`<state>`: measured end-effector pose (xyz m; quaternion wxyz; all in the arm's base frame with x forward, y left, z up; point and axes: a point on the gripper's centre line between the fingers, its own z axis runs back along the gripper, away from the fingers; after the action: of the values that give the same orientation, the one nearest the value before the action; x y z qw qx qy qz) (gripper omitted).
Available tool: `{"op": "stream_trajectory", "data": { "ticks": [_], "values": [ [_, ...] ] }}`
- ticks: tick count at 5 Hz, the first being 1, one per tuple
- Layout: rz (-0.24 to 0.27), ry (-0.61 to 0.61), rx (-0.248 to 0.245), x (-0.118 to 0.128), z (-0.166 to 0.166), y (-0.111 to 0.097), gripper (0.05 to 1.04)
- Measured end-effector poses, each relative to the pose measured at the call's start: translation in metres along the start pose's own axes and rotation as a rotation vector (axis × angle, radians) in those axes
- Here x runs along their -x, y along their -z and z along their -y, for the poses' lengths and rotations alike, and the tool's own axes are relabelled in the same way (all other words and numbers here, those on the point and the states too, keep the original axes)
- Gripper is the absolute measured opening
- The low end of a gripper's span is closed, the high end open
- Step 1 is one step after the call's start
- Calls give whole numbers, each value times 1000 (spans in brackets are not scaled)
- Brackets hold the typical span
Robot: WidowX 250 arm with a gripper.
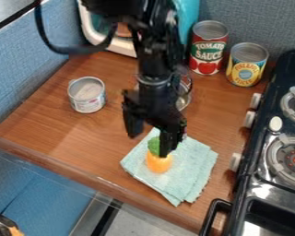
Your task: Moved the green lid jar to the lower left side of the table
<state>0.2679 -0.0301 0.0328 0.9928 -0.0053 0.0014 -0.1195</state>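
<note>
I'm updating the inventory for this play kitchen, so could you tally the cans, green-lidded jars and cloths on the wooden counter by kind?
Cans: 3 (red-labelled can, yellow-labelled can, small can)
Green-lidded jar: 1 (orange jar)
Cloth: 1 (folded cloth)
Total: 5

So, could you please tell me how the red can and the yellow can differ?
The red can is taller, while the yellow can is shorter. The red can's label is mainly red, whereas the yellow can's is yellow with blue. The yellow can stands nearer the stove than the red can does. Both stand upright and have bare metal tops.
</note>
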Motion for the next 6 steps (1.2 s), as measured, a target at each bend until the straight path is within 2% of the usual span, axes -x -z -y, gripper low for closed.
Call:
{"op": "stream_trajectory", "data": {
  "ticks": [1, 2, 3, 4, 5, 6],
  "values": [
    [-31, -4, 0, 1, 1, 13, 1001],
    [-34, 1, 4, -1, 3, 19, 957],
    [-21, -4, 19, -3, 3, 21, 682],
    [-15, -53, 28, -4, -6, 21, 596],
    [-36, -99, 42, 2, -20, 18, 596],
    [61, -215, 69, 6, -51, -17, 596]
  ]
}}
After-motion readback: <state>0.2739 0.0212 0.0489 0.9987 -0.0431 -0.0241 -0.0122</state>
